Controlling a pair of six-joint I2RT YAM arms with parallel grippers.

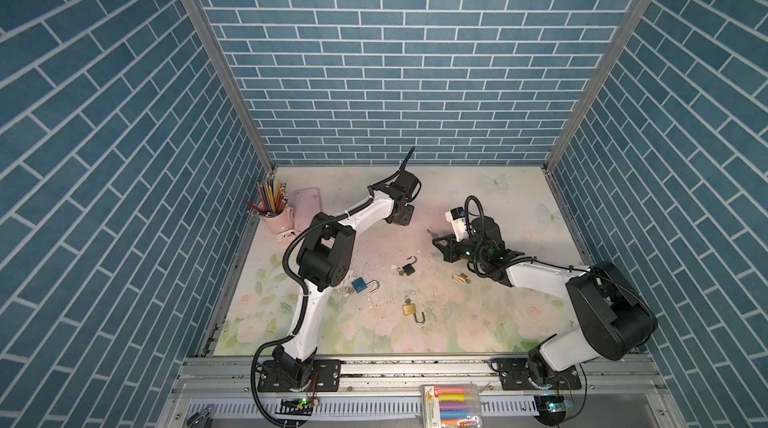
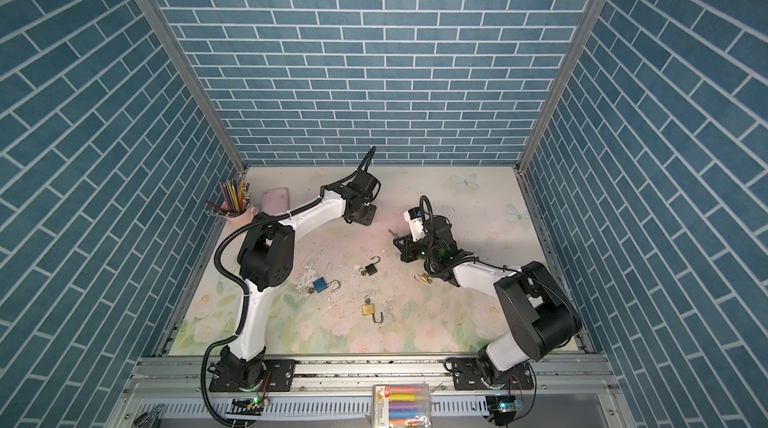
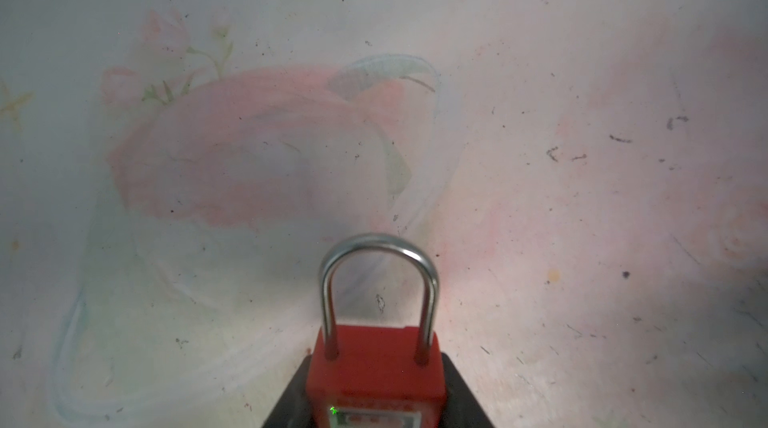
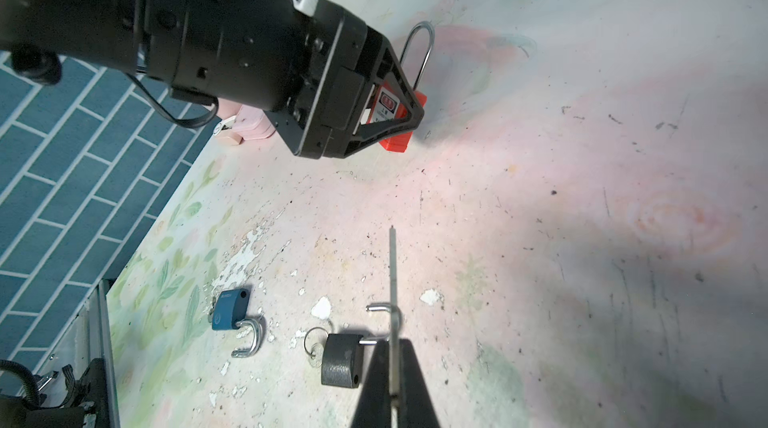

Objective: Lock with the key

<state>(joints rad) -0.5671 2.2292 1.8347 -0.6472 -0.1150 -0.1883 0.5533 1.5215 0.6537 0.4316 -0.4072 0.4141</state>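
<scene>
Padlock (image 3: 376,380) in left gripper (image 4: 401,114); apparent key (image 4: 392,280), apart, in right gripper (image 4: 393,357).

red padlock (image 3: 376,372): both shackle legs in body, gripped | key (image 4: 392,280): slim metal blade, gripped, well apart

The left arm (image 1: 309,313) reaches forward, elbow raised. The left end effector (image 1: 401,220) tilts downward, clamped on a red padlock (image 3: 376,367). Well apart, the right end effector (image 1: 436,238) lies level, aimed toward it, pinching a key (image 4: 392,276).
</scene>
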